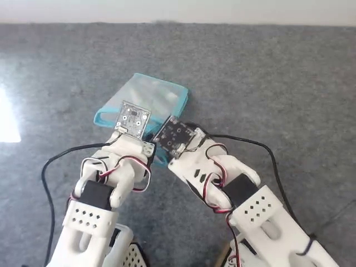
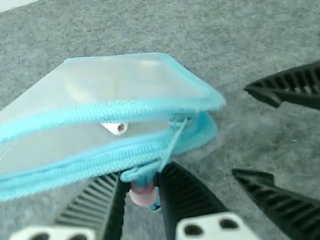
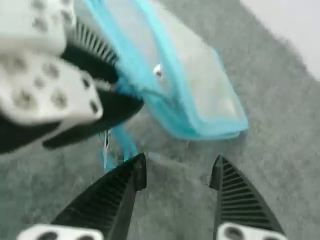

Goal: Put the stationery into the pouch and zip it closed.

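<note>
A translucent pouch (image 1: 151, 95) with a teal zipper lies on the grey table, its mouth gaping toward both arms. In the left wrist view the pouch (image 2: 115, 85) holds a small white item (image 2: 116, 127) just inside the opening. My left gripper (image 2: 142, 175) is shut on the pouch's lower zipper edge, and a pink bit shows between its fingers. A teal zipper cord (image 2: 175, 137) hangs by that edge. My right gripper (image 3: 177, 167) stands open just in front of the pouch (image 3: 200, 90), beside the left gripper (image 3: 127, 92), touching nothing.
Grey felt-like table surface (image 1: 267, 72) spreads free to the right, left and behind the pouch. A pale wall edge runs along the far side. Both arms' cables (image 1: 50, 167) loop alongside their forearms.
</note>
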You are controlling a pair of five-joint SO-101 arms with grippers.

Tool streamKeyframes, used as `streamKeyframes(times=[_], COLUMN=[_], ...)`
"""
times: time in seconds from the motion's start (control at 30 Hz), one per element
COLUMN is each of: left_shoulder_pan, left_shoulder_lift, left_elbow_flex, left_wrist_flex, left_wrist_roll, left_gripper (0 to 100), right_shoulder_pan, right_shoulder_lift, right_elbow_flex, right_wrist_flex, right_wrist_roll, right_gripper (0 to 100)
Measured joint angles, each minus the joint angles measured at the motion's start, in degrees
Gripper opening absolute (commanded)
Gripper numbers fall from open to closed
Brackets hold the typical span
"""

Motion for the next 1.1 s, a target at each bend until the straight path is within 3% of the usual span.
streamKeyframes(times=[0.53, 1.1], left_shoulder_pan=[-2.4, -5.1], left_shoulder_lift=[0.0, 0.0], left_elbow_flex=[0.0, -5.9], left_wrist_flex=[1.9, 9.1], left_wrist_roll=[0.0, -2.3], left_gripper=[1, 1], right_shoulder_pan=[-0.9, -2.9], right_shoulder_lift=[7.4, 12.7], right_elbow_flex=[-6.9, -11.3], right_wrist_flex=[0.4, -3.3], right_wrist_roll=[9.1, 9.4], right_gripper=[25.9, 25.9])
